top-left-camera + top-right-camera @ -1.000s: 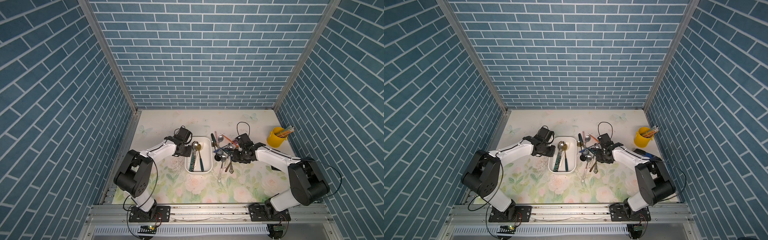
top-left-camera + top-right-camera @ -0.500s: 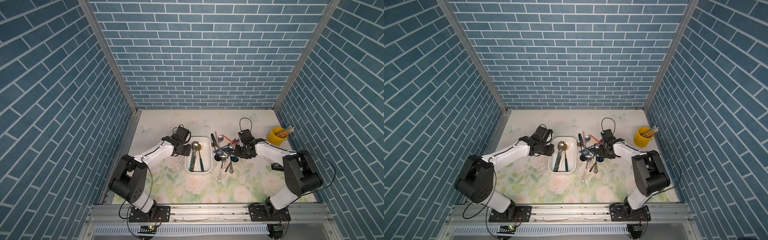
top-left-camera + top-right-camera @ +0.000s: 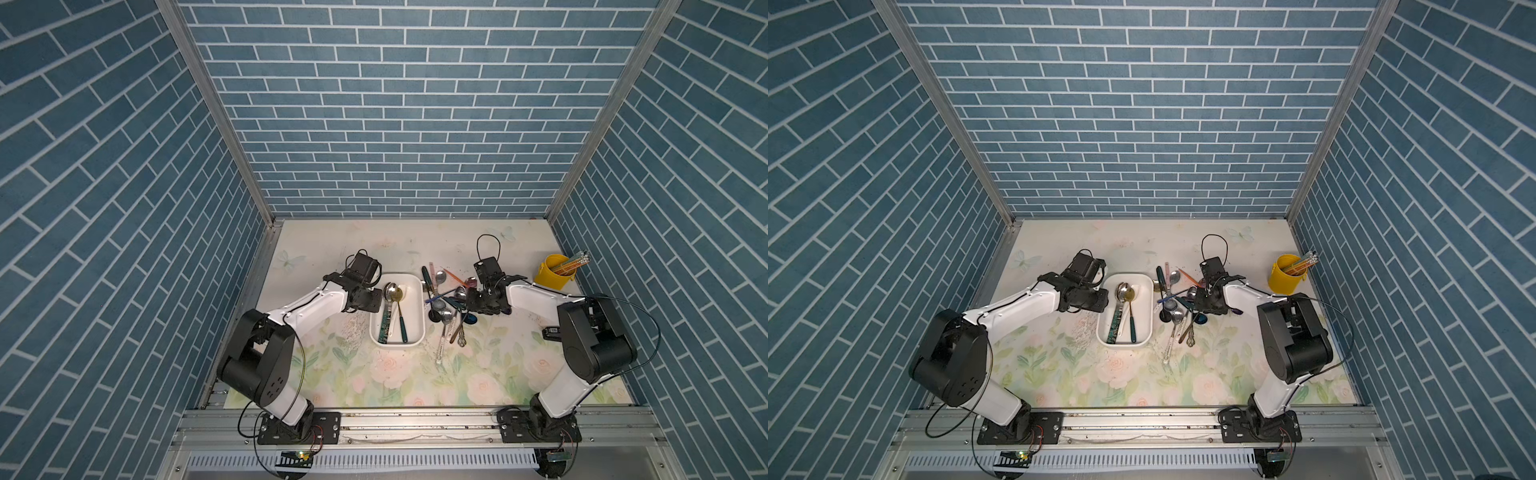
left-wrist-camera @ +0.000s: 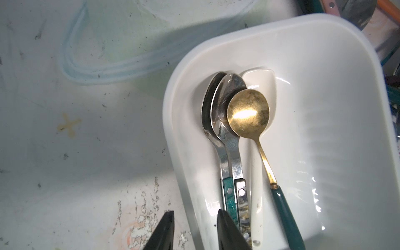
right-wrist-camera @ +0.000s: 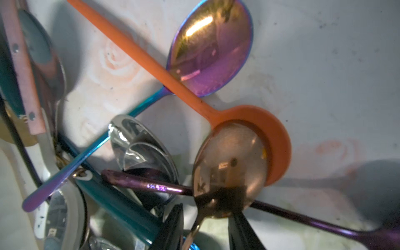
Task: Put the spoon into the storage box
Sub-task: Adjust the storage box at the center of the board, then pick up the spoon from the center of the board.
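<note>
Copper spoon: right gripper jaws apart astride its neck, readied for grasping. Left gripper jaws apart, empty, at storage box wall.

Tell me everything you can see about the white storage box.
The storage box is a glossy white plastic tray, rectangular with rounded corners and low walls. It lies flat near the middle of the floral table mat. Four spoons lie lengthwise along one side of it, and the rest is bare. The left gripper straddles that side's wall, jaws apart; contact is unclear.
</note>
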